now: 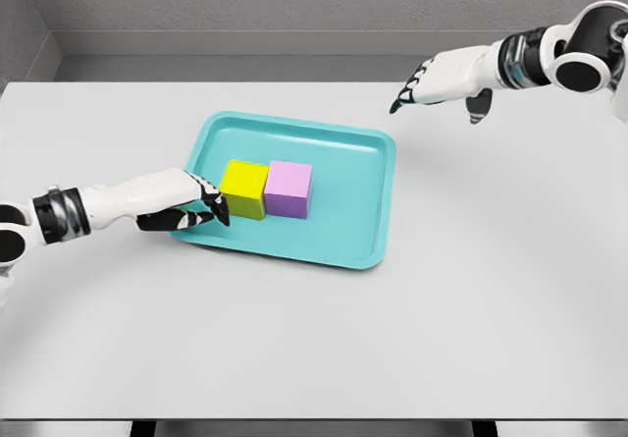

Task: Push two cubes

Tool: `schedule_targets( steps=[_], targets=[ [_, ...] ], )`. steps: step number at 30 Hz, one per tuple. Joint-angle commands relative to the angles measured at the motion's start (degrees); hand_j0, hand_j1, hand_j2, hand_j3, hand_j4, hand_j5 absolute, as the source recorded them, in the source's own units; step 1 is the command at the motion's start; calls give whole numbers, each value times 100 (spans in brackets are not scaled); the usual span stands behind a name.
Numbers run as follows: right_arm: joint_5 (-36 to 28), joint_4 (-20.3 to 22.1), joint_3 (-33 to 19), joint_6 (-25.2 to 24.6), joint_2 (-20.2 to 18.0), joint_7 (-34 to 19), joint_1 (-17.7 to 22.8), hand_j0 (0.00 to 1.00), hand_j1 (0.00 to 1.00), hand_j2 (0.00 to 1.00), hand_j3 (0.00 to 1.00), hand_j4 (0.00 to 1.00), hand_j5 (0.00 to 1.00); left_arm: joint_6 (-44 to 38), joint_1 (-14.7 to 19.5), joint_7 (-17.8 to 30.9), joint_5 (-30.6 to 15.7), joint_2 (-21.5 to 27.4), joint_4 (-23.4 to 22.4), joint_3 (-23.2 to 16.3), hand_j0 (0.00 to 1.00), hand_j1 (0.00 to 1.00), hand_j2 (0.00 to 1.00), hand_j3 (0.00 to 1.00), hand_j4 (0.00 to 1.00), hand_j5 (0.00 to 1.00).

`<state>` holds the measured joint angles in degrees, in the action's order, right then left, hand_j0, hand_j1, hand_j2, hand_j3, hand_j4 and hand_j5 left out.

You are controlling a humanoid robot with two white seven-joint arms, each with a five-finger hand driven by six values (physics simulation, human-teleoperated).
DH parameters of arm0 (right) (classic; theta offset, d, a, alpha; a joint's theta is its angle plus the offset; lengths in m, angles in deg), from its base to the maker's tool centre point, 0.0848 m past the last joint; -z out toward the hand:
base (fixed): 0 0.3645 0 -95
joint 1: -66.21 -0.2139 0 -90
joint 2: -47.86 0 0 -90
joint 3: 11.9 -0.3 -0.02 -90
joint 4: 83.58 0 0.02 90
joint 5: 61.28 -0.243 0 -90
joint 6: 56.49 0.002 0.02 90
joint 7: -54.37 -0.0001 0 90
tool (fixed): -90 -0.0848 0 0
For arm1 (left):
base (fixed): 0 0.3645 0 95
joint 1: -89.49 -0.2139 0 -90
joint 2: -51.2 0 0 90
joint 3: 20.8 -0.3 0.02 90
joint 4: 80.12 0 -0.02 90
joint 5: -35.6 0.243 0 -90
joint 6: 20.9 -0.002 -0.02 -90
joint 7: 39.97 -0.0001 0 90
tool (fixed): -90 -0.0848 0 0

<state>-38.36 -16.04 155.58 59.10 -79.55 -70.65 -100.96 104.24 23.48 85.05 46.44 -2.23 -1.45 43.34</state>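
1. Worktop [314, 339] carries a teal tray [368, 191].
2. My right hand [442, 76] hovers well off, fingers relaxed, holding nothing.
3. My left hand [182, 206], fingers pressed together, touches the yellow cube [243, 188], which abuts the pink cube [289, 189] in the tray.
4. I judge the push is under way; next, drive steadily rightward.

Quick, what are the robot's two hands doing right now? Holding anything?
Left hand: open, fingers stretched out against the yellow cube, holding nothing.
Right hand: open, up over the table, holding nothing.
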Motion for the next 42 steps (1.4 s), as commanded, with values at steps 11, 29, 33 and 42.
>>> schedule_targets(
  steps=[11, 29, 33, 42],
  targets=[
    [2, -39, -348, -10, -574, 2, 167, 100, 100, 100, 100, 100, 100, -15, 105, -2, -30, -177, -283, -42, 46, 46, 46, 46, 46, 46],
    [2, 260, -330, 7, -723, 2, 220, 100, 100, 100, 100, 100, 100, -15, 105, -2, 23, -256, -309, -16, 47, 47, 47, 47, 47, 47],
    [2, 295, -348, 7, -802, 2, 255, 100, 100, 100, 100, 100, 100, -15, 88, -2, -3, -221, -142, -33, 48, 48, 48, 48, 48, 48],
    [2, 339, -497, 7, -855, 2, 272, 100, 100, 100, 100, 100, 100, -15, 105, -2, 137, -537, -291, -68, 48, 48, 48, 48, 48, 48]
  ],
)
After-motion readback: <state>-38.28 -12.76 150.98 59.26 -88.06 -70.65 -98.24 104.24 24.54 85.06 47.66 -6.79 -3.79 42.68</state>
